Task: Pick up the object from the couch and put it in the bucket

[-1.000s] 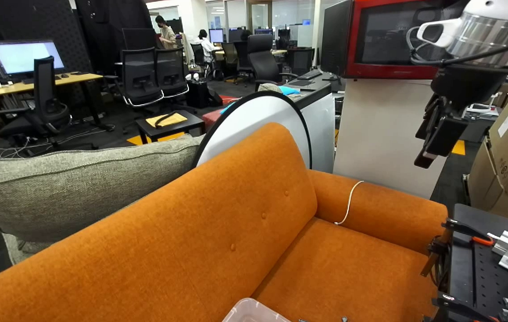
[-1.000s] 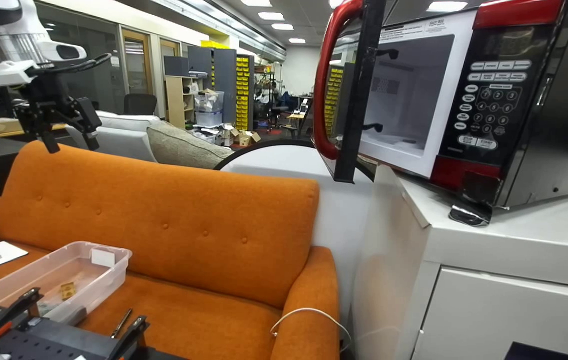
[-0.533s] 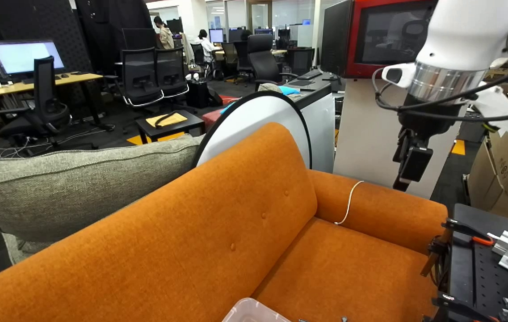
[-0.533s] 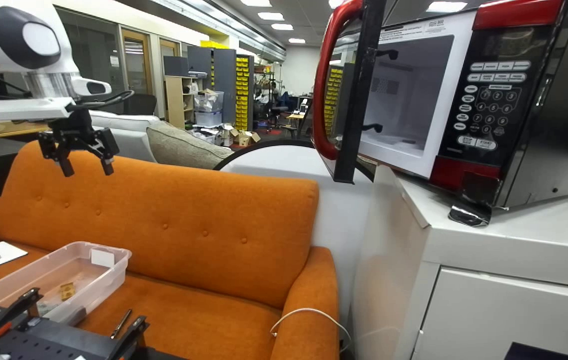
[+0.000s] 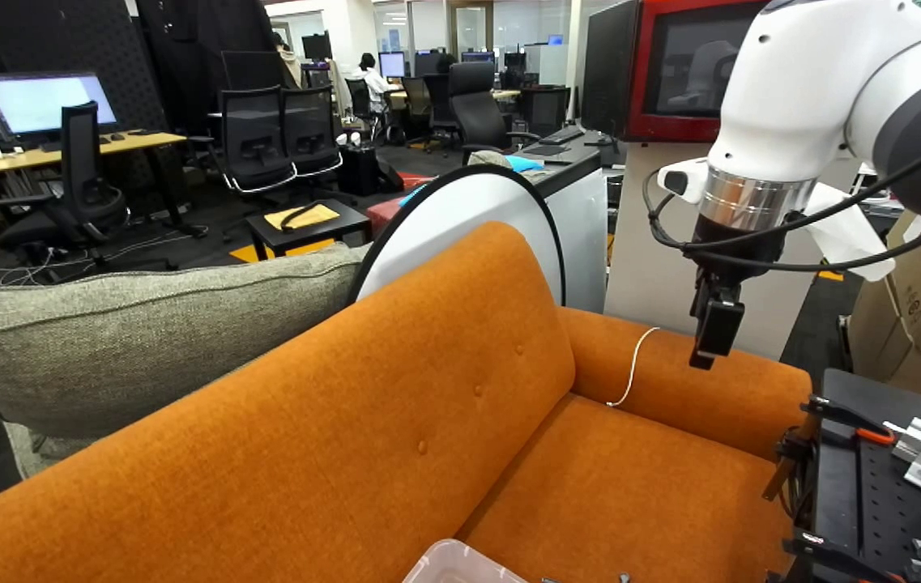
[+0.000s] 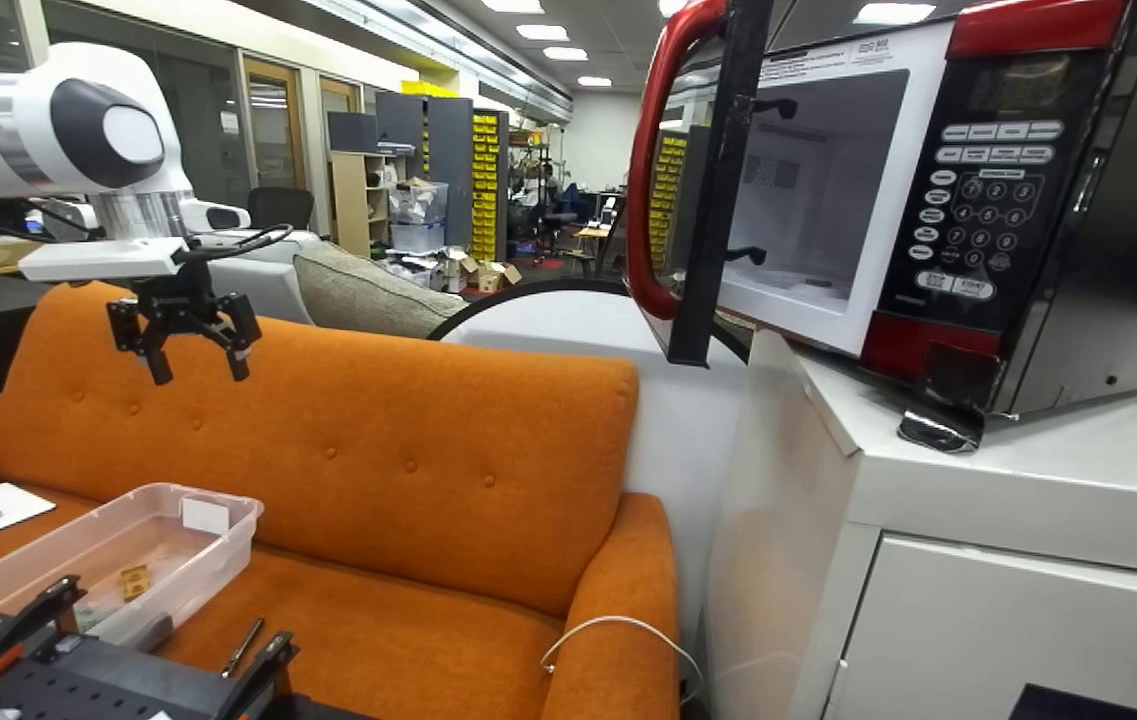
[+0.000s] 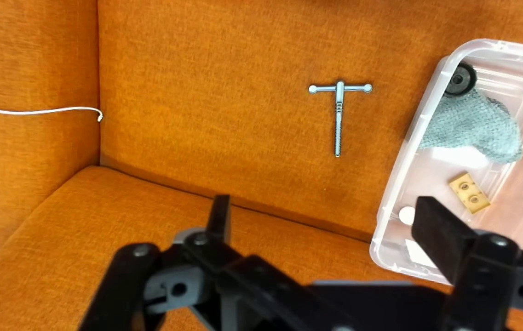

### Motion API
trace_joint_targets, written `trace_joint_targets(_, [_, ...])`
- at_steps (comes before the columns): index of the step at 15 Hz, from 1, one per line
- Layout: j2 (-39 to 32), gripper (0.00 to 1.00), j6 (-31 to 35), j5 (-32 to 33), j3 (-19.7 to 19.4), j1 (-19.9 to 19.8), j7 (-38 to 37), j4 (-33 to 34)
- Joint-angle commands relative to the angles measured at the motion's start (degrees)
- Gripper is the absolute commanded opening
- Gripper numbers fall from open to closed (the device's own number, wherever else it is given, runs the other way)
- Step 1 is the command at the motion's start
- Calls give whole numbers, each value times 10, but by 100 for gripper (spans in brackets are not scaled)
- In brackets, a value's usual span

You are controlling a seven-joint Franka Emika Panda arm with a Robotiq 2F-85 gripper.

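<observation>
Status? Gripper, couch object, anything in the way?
Gripper open, nothing held. T-handle lying on couch, beside bin, not yet picked. Nothing seen blocking T-handle from above.

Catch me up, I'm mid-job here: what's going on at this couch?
The robot's gripper hangs open above the orange couch, holding nothing. A T-shaped metal tool, probably the object to move, lies on the couch beside the clear plastic bin and has not been picked up yet. The bin, which looks like the intended bucket, contains a grey-green cloth, a tan block and a dark round piece, among other bits.
</observation>
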State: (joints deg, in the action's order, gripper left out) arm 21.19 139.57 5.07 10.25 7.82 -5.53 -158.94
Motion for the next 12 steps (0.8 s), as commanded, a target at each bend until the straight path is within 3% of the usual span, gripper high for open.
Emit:
trace_joint_targets(1, [1, 100, -1, 0, -1, 1, 0, 0])
trace_joint_targets(6, [-62, 100, 38, 21, -3, -18, -9, -4])
trace_joint_targets(12, [-231, 100, 122, 91, -26, -50, -23, 18])
